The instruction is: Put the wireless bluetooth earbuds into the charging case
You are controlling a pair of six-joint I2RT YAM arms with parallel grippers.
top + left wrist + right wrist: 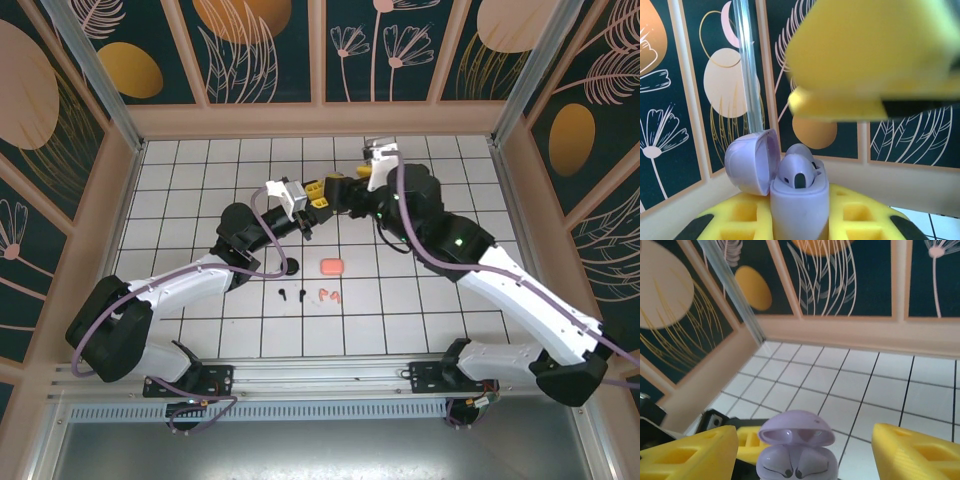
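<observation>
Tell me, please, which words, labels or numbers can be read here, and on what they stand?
None can be read.
The open lavender plastic charging case looks plain; the rounded coral-pink case on the white tiled table is too small to tell; the wall panels carry only flower drawings.

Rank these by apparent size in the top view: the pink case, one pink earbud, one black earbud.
Largest: pink case, clearly.
Then the pink earbud and the black earbud: both tiny and look alike, so no ranking between them.
</observation>
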